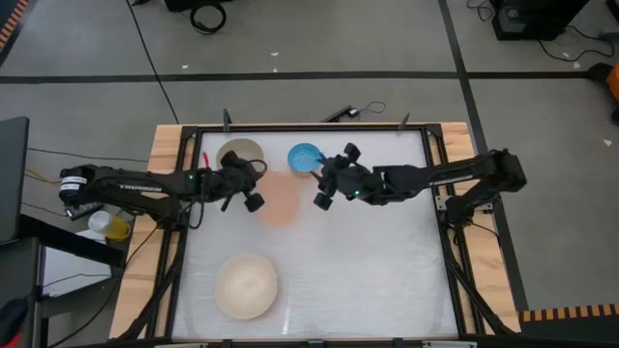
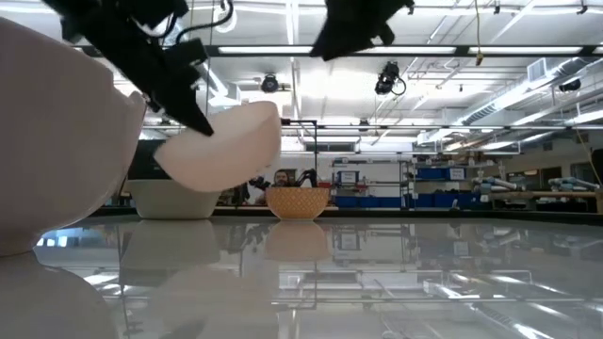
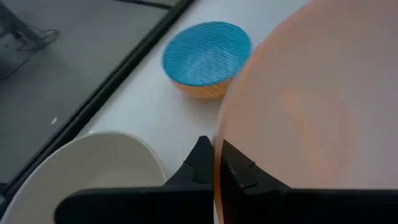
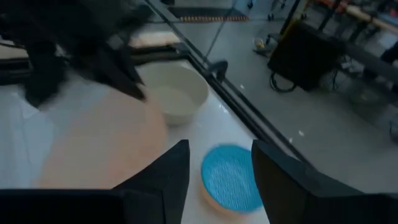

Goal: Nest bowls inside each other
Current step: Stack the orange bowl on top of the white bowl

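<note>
The salmon-orange bowl hangs tilted above the table's far middle, and my left gripper is shut on it. Behind it on the table rest the grey-beige bowl and the small blue bowl, blue inside and tan outside. The cream-white bowl sits alone near the front edge. My right gripper is open, raised above the table just in front of the blue bowl, and touches nothing. My left gripper pinches the salmon bowl's rim on the side toward the table's left, with one finger inside the bowl and one outside. The fingers come from the left, slanting down. The bowl is lifted clear of the table and tilted.
A black frame runs around the white tabletop, with wooden boards outside it at both sides. The table's right half holds no objects. In the low view a room with shelves lies beyond the table.
</note>
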